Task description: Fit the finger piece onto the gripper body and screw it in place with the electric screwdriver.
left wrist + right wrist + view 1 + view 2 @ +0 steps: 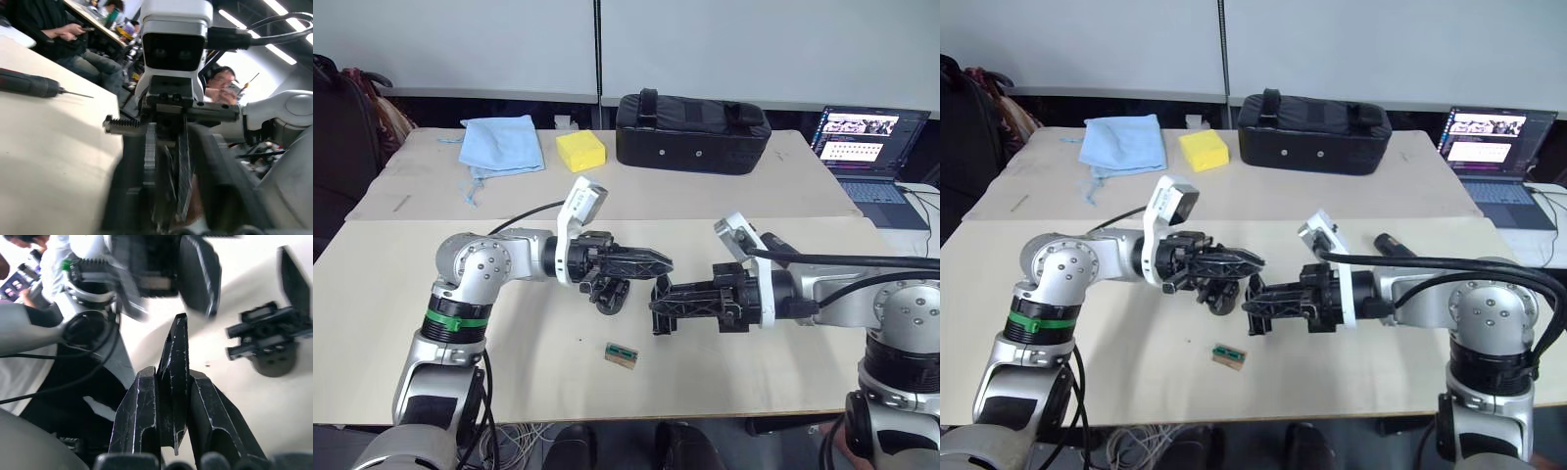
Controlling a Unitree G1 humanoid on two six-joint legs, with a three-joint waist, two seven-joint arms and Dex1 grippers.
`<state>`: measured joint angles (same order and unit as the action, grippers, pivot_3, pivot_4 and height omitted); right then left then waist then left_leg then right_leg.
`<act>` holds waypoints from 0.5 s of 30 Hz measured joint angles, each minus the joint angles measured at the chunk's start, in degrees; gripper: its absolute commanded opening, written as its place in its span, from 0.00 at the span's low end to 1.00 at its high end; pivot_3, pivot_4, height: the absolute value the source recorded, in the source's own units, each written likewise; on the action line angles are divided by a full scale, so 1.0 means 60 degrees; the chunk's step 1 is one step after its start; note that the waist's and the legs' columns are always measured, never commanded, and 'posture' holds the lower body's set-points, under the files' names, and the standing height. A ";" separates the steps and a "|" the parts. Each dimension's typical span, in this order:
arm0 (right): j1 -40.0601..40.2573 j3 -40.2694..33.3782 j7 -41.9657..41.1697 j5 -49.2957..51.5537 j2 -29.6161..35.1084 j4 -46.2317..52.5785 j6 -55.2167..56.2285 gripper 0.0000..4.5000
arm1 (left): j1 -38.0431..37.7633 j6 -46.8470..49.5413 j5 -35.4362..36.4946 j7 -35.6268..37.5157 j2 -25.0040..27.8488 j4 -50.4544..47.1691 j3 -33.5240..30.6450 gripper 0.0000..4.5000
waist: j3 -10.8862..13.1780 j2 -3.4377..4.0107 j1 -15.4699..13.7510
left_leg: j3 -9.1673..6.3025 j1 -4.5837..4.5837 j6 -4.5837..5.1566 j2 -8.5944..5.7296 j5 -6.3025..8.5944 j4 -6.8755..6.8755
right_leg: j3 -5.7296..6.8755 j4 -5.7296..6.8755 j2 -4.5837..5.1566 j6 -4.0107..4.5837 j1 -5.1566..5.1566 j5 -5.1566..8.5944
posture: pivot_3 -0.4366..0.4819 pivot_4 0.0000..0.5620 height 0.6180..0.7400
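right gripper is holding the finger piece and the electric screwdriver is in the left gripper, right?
Half right. The right gripper is shut on the finger piece, as the right wrist view shows. But the electric screwdriver lies on the table, not in the left gripper; the left wrist view shows it there.

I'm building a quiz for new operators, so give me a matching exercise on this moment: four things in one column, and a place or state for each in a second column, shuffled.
Things:
1. finger piece
2. gripper body
3. electric screwdriver
4. yellow sponge

Places or states:
A. at the far side of the table, between the blue cloth and the black bag
B. clamped between the right gripper's fingers
C. lying on the table behind the right arm
D. on the table just under the left gripper

Pairs: 1-B, 2-D, 3-C, 4-A
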<state>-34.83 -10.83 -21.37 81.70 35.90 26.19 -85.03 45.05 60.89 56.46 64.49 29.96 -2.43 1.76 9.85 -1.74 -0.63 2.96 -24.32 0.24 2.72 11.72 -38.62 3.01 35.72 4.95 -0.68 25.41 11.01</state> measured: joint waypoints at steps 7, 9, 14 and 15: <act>0.1033 0.0009 -0.1247 -0.1117 0.0839 0.0756 0.1700 0.08 | -0.1070 -0.4415 -0.2635 0.2588 0.2251 0.1118 -0.0339 1.00 | 0.0000 0.0001 0.0022 | 0.0009 0.0005 0.0000 0.0005 0.0000 0.0036 | -0.0009 -0.0003 -0.0012 0.0014 0.0027 0.0008 | 0.48 0.27 1.00; 0.1362 0.0031 -0.1680 -0.1682 0.0883 0.0883 0.2351 0.08 | -0.1332 -0.5566 -0.3373 0.3286 0.2726 0.2014 -0.0329 1.00 | 0.0000 0.0001 -0.0011 | 0.0012 -0.0005 0.0000 0.0007 0.0000 0.0038 | -0.0010 -0.0003 -0.0011 0.0016 0.0043 0.0008 | 0.48 0.27 1.00; 0.2067 0.0244 -0.2882 -0.2878 0.0889 0.1107 0.3978 0.08 | -0.1568 -0.8378 -0.5032 0.4139 0.2911 0.4278 -0.0267 1.00 | 0.0000 0.0000 -0.0118 | 0.0021 -0.0074 0.0000 0.0005 0.0000 0.0031 | -0.0009 -0.0019 0.0001 0.0008 0.0099 0.0004 | 0.48 0.27 1.00; 0.2209 0.0314 -0.3119 -0.3218 0.0891 0.1101 0.4369 0.08 | -0.1576 -0.8806 -0.5259 0.4034 0.2685 0.4694 -0.0282 1.00 | 0.0000 0.0000 -0.0138 | 0.0024 -0.0083 0.0000 0.0001 0.0000 0.0027 | -0.0010 -0.0019 0.0005 0.0002 0.0101 0.0001 | 0.48 0.27 1.00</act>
<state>-21.57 -8.95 -40.09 62.39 41.25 32.79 -58.82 35.59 8.05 24.91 88.69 46.08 25.73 0.06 9.85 -1.74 -1.46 3.10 -24.81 0.24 2.72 11.72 -38.46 2.95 35.61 4.98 -0.67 26.01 11.02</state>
